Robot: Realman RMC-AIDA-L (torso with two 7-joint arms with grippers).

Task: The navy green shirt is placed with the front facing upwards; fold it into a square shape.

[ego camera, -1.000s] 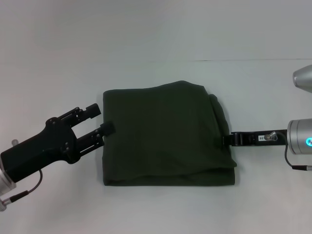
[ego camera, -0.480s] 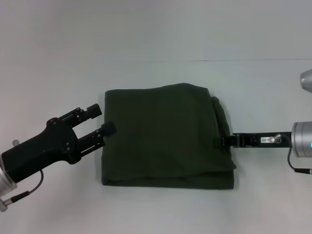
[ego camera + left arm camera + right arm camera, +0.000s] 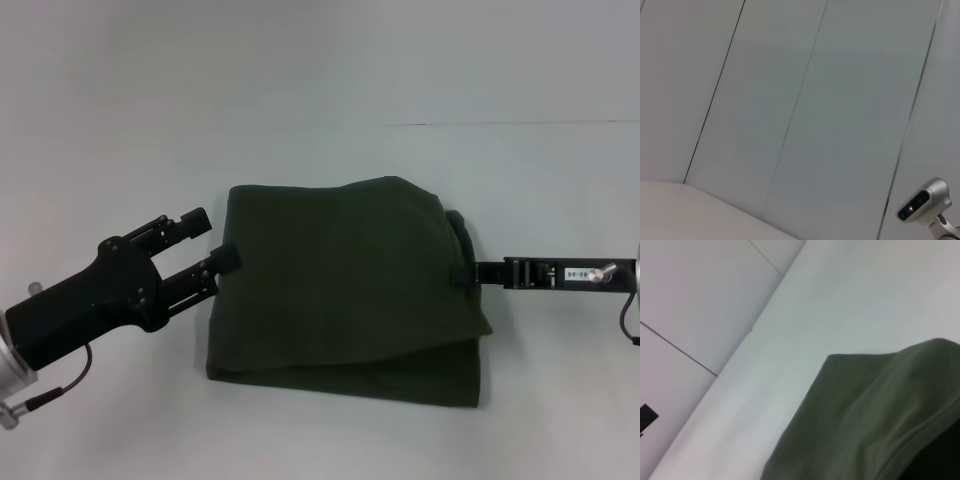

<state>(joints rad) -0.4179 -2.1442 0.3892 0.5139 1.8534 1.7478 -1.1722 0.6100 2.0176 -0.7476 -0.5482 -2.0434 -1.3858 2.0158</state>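
Dark olive navy green shirt (image 3: 345, 290) folded to rough square, centre of white table (image 3: 320, 80). Left gripper (image 3: 218, 243) at shirt's left edge, fingers apart, near finger above cloth. Right gripper (image 3: 464, 273) at right edge, clamped on upper fold, that side lifted. Head view shows both arms; right wrist view cloth close-up + table + wall panels; left wrist view wall panels (image 3: 790, 100), no shirt.
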